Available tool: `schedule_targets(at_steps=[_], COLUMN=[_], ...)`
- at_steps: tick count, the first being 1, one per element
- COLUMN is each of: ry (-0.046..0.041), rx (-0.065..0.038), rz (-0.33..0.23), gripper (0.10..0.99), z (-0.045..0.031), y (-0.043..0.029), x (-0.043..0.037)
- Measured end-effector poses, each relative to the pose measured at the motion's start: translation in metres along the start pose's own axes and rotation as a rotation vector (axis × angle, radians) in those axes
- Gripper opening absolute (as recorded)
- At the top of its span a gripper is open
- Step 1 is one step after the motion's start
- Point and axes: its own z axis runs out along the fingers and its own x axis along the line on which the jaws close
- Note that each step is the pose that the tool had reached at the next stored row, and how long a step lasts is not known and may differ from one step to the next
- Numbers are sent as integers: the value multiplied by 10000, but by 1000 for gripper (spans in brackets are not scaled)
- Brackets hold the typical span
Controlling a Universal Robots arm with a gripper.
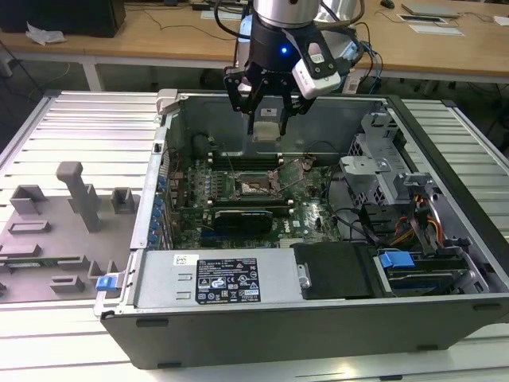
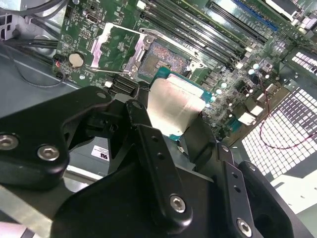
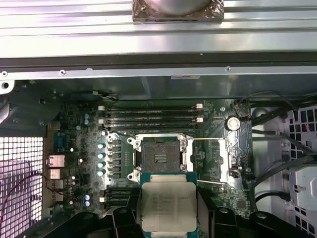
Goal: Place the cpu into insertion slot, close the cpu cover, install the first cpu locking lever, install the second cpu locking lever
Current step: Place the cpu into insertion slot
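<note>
The cpu (image 3: 166, 206) is clamped between the black fingers (image 2: 148, 141) of the gripper (image 2: 172, 116). It is gripped at two opposite edges, and its dull silver top is turned toward the wrist. The chip is held in the air, clear of the green circuit board (image 3: 79, 148). Below the gripper and slightly ahead of it, the insertion slot (image 3: 159, 158) is seen uncovered, with its contact field exposed. Just beside the slot, the cpu cover (image 3: 212, 159) is swung open, away from the socket. Farther beyond the slot, the long black memory slots (image 3: 151, 116) are lined up in parallel. Everything is enclosed by the open computer case (image 1: 318, 346); in the exterior view the gripper is seen over the case's open side.
</note>
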Motion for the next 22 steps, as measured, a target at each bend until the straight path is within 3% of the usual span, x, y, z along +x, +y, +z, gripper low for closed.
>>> schedule_targets(at_steps=[17, 22], ry=[-29, -53], rx=[-1, 0], rz=[-3, -5], gripper=[537, 537], z=[181, 269], y=[-16, -24], x=[0, 0])
